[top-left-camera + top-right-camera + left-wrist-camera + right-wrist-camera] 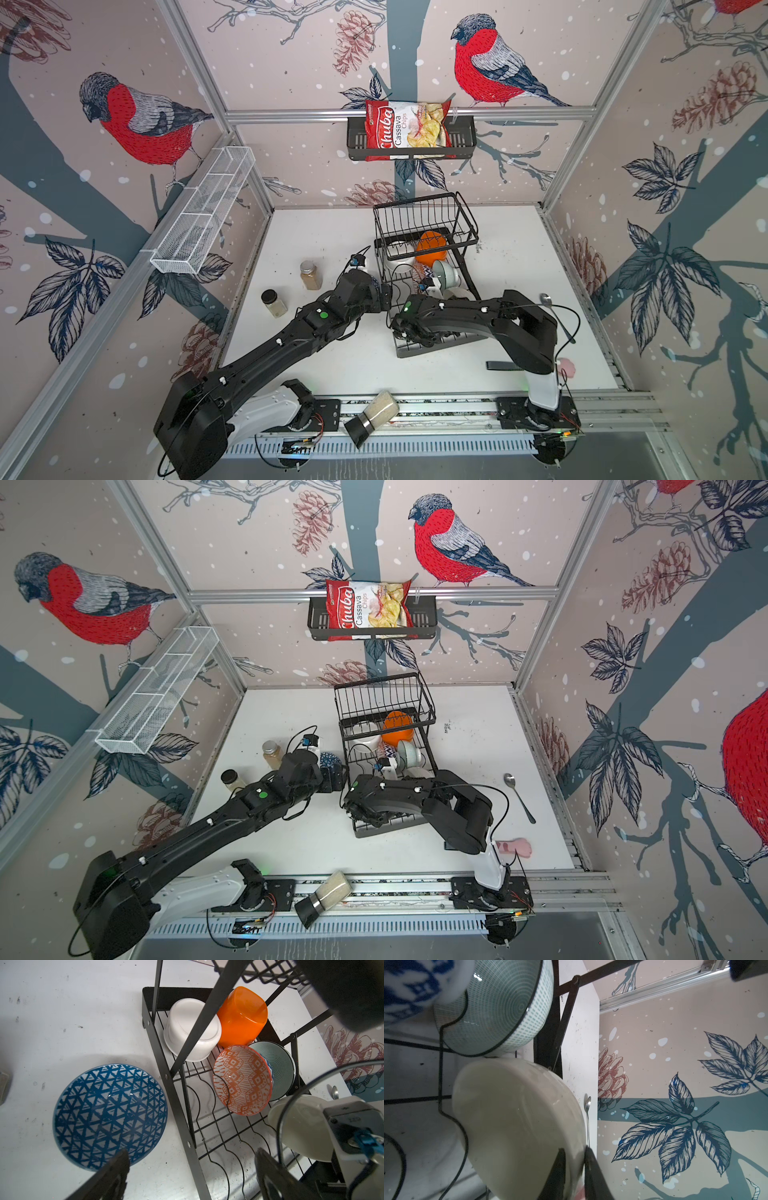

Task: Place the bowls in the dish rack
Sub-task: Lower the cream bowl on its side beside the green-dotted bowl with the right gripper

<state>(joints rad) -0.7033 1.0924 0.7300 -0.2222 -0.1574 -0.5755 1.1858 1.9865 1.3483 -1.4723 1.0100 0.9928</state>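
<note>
The black wire dish rack [415,203] [178,1105] stands mid-table. Its base holds an orange bowl [243,1016] [432,247], an upturned white bowl [193,1030], an orange-red patterned bowl [243,1080] and a teal bowl [278,1064] [492,1012], the last two on edge. A second white bowl [519,1122] [299,1124] leans in the slots, and my right gripper [575,1149] is opening at its rim, one finger inside and one outside. A blue triangle-patterned bowl [110,1115] [332,766] sits upright on the table beside the rack. My left gripper [192,1153] hangs open above the gap between it and the rack.
Two spice jars [311,274] [274,303] stand left of the arms, and a third jar [374,415] lies on the front rail. A spoon [517,791] and a pink object [515,848] lie at the right. A white mesh shelf [203,212] and a chips basket [411,137] hang on the walls.
</note>
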